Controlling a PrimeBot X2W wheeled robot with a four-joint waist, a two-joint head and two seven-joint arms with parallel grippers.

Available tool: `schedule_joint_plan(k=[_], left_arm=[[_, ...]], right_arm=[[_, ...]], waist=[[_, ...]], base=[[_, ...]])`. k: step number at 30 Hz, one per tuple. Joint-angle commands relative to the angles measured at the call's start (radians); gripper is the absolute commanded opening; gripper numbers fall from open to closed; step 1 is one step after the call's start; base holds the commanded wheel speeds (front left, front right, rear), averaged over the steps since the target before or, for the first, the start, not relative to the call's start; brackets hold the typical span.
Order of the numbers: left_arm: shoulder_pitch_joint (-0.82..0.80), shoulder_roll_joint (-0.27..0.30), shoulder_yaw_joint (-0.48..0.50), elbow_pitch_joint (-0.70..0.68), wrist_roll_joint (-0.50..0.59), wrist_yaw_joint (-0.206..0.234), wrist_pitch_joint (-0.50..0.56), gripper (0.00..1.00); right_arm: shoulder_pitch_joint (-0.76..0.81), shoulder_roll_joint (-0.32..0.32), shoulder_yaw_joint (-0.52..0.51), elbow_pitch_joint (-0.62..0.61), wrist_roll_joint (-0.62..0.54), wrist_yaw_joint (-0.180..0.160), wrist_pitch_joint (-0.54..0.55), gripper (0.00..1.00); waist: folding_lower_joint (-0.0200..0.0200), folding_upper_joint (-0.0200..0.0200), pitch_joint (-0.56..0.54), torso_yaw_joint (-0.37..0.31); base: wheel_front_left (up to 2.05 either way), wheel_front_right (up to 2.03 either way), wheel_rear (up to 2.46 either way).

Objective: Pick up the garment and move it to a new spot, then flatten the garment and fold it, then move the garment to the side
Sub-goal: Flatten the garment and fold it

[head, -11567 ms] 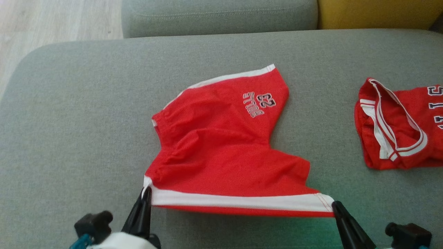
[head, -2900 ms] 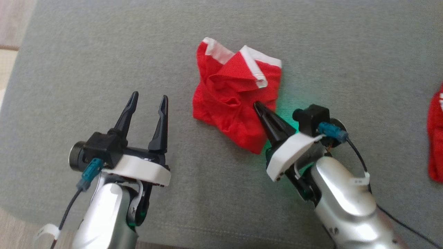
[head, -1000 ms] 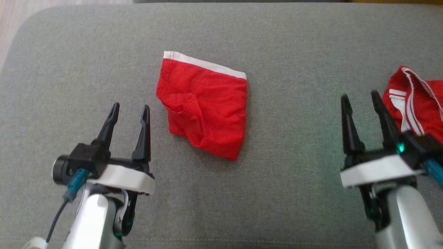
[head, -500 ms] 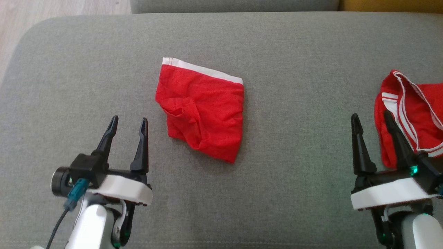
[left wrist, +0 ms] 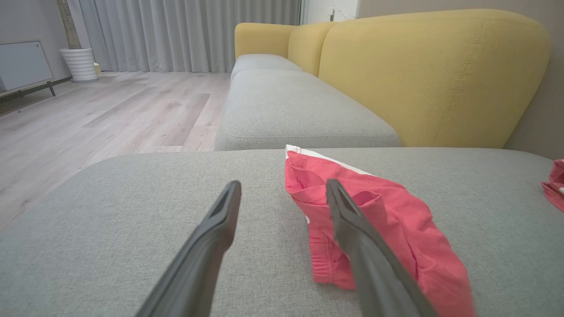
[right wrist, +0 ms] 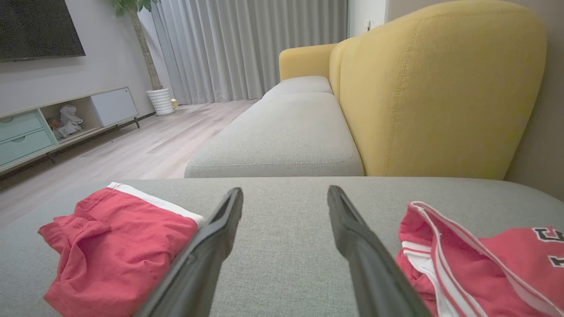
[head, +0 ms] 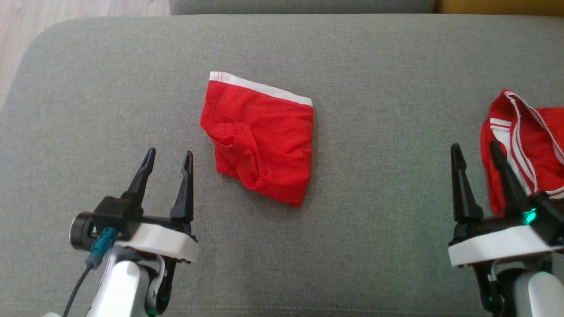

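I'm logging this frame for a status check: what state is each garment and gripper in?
Red shorts: folded, lying on the grey cushion, held by nothing.
Red jersey: folded, on the cushion's right side.
Left gripper: open, empty.
Right gripper: open, empty, beside the jersey.

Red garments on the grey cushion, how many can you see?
2. The folded red shorts lie near the middle of the grey cushion; a red jersey with white trim lies at its right edge, partly cut off by the frame, so more could be hidden there.
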Motion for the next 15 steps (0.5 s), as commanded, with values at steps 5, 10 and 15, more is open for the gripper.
schedule_joint_plan(k=[5, 10, 15], left_arm=[[-0.048, 0.017, 0.026, -0.040, -0.006, -0.001, 0.000, 1.00], [-0.076, 0.000, 0.009, -0.034, -0.011, -0.007, -0.002, 1.00], [-0.104, -0.018, -0.007, -0.023, -0.018, -0.014, -0.004, 1.00]], right_arm=[[-0.067, -0.003, 0.068, 0.042, 0.012, 0.007, 0.016, 0.00], [-0.184, -0.003, 0.201, 0.213, 0.048, 0.007, 0.003, 0.00], [-0.357, -0.003, 0.383, 0.415, 0.114, 0.007, -0.027, 0.00]], waist=[[0.0000, 0.0000, 0.022, 0.024], [0.0000, 0.0000, 0.056, 0.070], [0.0000, 0.0000, 0.098, 0.119]], base=[[0.00, 0.00, 0.00], [0.00, 0.00, 0.00], [0.00, 0.00, 0.00]])
